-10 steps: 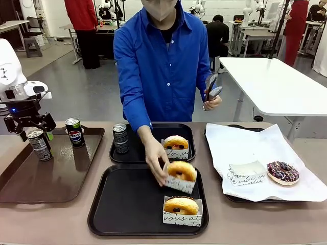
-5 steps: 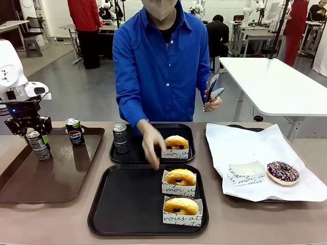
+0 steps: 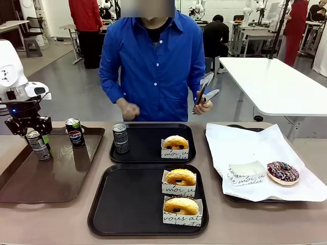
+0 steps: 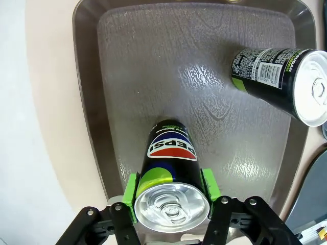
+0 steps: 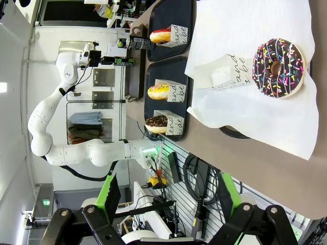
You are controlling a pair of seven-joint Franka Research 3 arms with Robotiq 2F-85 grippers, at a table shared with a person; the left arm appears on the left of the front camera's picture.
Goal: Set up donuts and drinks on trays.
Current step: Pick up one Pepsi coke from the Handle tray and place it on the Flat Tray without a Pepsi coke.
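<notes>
The person's hand (image 3: 130, 110) has drawn back from the near black tray (image 3: 127, 204), leaving two sleeved donuts (image 3: 180, 178) there in script-printed paper. The left fingers (image 4: 132, 196) clamp a can (image 4: 171, 150) reading "PEPSI", on the brown tray (image 4: 153, 61). The right fingers (image 5: 112, 196) gape wide, holding nothing.

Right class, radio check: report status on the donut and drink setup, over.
Left hand shut on Pepsi can on brown tray. Right hand open, empty. Three sleeved donuts, one can on black trays. Person's hands off the table.
</notes>
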